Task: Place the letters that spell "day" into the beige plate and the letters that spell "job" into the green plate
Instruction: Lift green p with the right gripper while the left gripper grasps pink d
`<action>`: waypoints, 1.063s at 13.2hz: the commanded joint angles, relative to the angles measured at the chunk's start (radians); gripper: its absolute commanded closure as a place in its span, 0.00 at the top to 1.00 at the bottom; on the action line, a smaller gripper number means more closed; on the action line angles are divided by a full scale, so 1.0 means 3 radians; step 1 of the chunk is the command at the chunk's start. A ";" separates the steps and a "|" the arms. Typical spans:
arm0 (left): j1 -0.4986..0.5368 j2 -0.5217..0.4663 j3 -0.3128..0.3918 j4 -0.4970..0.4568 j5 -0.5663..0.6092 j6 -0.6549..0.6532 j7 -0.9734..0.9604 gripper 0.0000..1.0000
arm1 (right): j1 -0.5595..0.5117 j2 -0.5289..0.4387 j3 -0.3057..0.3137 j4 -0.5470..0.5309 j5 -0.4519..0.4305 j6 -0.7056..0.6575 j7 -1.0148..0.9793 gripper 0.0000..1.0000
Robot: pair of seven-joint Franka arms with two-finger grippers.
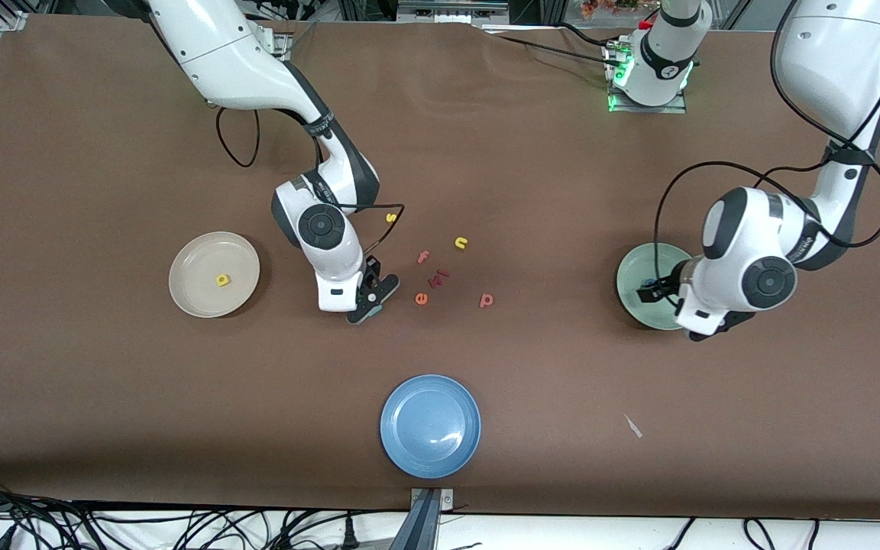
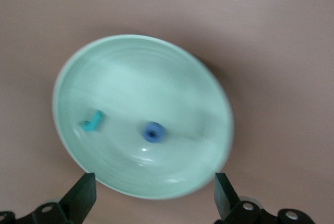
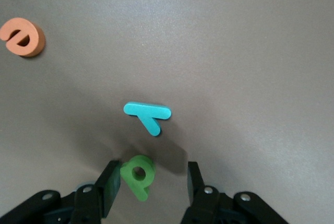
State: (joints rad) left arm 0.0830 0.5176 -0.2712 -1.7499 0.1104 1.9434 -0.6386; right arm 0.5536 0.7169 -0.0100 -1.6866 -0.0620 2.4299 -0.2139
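Brown table [image 1: 104, 382]: j [image 2: 93, 121], o [image 2: 153, 131] in green plate [image 2: 209, 88], left pincer [image 2: 154, 192] wide; a [image 1: 222, 280] in beige plate [image 1: 188, 260]; right pincer [image 3: 151, 185] half-closed around d [image 3: 139, 174]; y [image 3: 147, 114], b [image 1: 486, 300] left.

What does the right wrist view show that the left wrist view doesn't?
Only the right wrist view: the green d between the right gripper's fingers, the gap still wider than the letter, with the teal y and the orange e lying on the table.

Only the left wrist view: the green plate holding the teal j and the blue o, with the left gripper open above it.

Both: the brown tabletop.
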 commanded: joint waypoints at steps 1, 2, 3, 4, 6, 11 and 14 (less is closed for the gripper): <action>-0.0357 0.0074 -0.0021 0.0254 0.0005 -0.0097 0.0017 1.00 | -0.0051 0.0065 0.0069 0.0079 -0.0003 0.0010 -0.0064 0.56; -0.0505 0.0150 -0.0021 0.0336 0.0005 -0.0097 0.0002 1.00 | -0.0051 0.0070 0.0069 0.0079 -0.0003 0.0010 -0.0059 0.54; -0.0653 0.0237 -0.0021 0.0453 0.0005 -0.0086 -0.0024 1.00 | -0.0051 0.0070 0.0069 0.0079 0.0002 0.0010 -0.0054 0.54; -0.0751 0.0349 -0.0021 0.0601 0.0005 -0.0081 -0.0049 1.00 | -0.0051 0.0070 0.0069 0.0079 0.0007 0.0005 -0.0054 0.54; -0.0884 0.0539 -0.0032 0.0836 -0.0045 -0.0066 -0.0096 1.00 | -0.0071 0.0070 0.0069 0.0084 0.0022 0.0000 -0.0069 0.54; -0.1273 0.0897 -0.0032 0.1052 -0.0133 0.0521 -0.0627 1.00 | -0.0076 0.0075 0.0110 0.0079 0.0043 0.0005 -0.0044 0.49; -0.1386 0.1040 -0.0032 0.1068 -0.0133 0.0890 -0.0699 1.00 | -0.0076 0.0075 0.0110 0.0079 0.0048 0.0005 -0.0044 0.43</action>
State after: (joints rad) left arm -0.3048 0.7912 -0.2896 -1.4698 0.0904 2.1776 -0.8296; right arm 0.5462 0.7216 0.0066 -1.6864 -0.0586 2.4299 -0.2138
